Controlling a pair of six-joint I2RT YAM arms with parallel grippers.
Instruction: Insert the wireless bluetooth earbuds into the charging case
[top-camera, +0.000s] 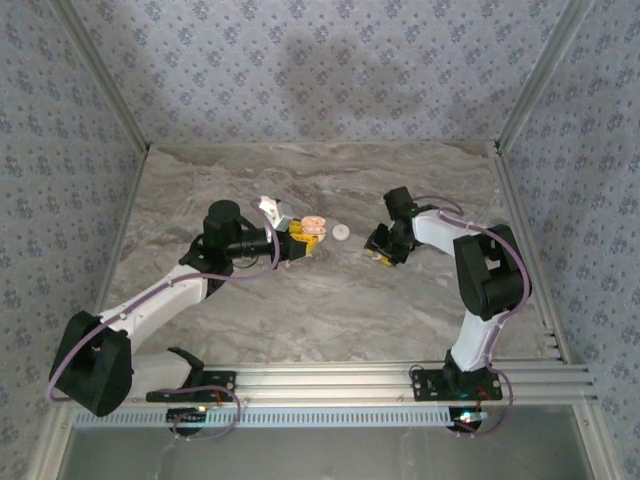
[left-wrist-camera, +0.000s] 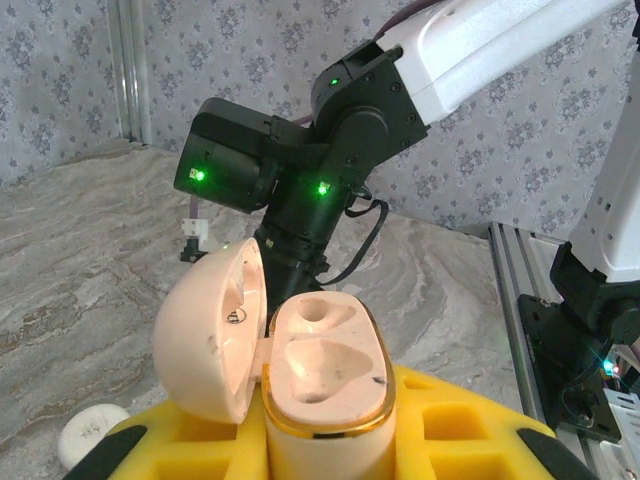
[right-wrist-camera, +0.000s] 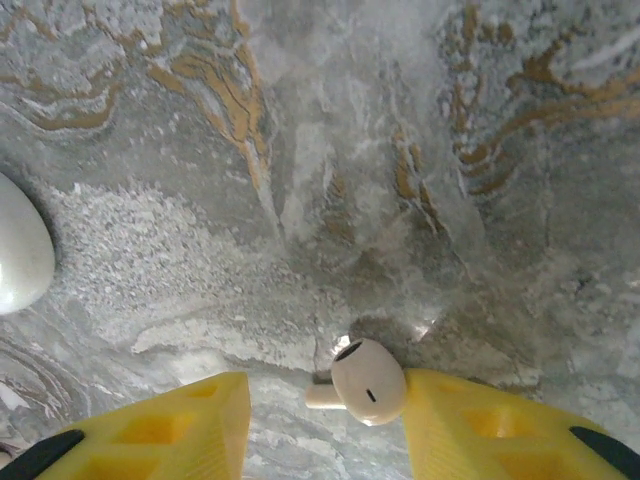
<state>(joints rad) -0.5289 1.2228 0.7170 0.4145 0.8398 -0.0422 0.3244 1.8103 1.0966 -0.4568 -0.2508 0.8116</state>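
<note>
Lying under everything, the grey-veined marble table (top-camera: 330, 310) takes up the floor between patterned walls (top-camera: 300, 70). The left arm (top-camera: 160, 295) stretches from the near left corner toward the middle. The right arm (top-camera: 480, 270) rises at the near right and bends back inward.

The left gripper (top-camera: 305, 238) is clamped on the case (left-wrist-camera: 325, 370), with a yellow finger (left-wrist-camera: 470, 440) on either side of its base. That holds the case upright above the table, near the middle. Its lid (left-wrist-camera: 210, 335) is swung open to one side, and two moulded hollows show in its top face.

The right gripper (top-camera: 381, 250) hangs low over the marble, across from the case and pointing down. A white round piece (top-camera: 342, 232) lies on the table between the two grippers.

The right gripper's jaws stand apart and grip nothing. One earbud (right-wrist-camera: 368, 380) lies on the marble between them. It touches the inner edge of the finger on the right of the wrist view (right-wrist-camera: 490, 425), with a clear gap to the other finger (right-wrist-camera: 170, 430).
</note>
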